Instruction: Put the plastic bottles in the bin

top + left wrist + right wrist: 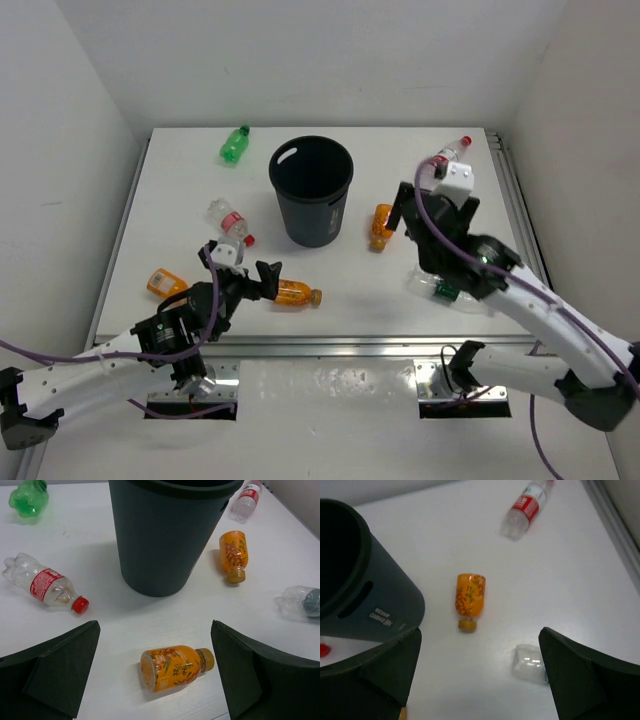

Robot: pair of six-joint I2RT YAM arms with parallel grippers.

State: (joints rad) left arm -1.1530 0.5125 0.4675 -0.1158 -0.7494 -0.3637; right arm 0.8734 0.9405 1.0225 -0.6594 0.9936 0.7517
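Bright, even light from above on the white table. Ahead of the left claw the bin casts only soft shadows at its foot. The right claw shows dark and blurred; the view beyond it is slightly soft.

Left fingers, right fingers wide apart

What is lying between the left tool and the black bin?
An orange bottle on its side, then bare table up to the bin; left wrist view shows it.
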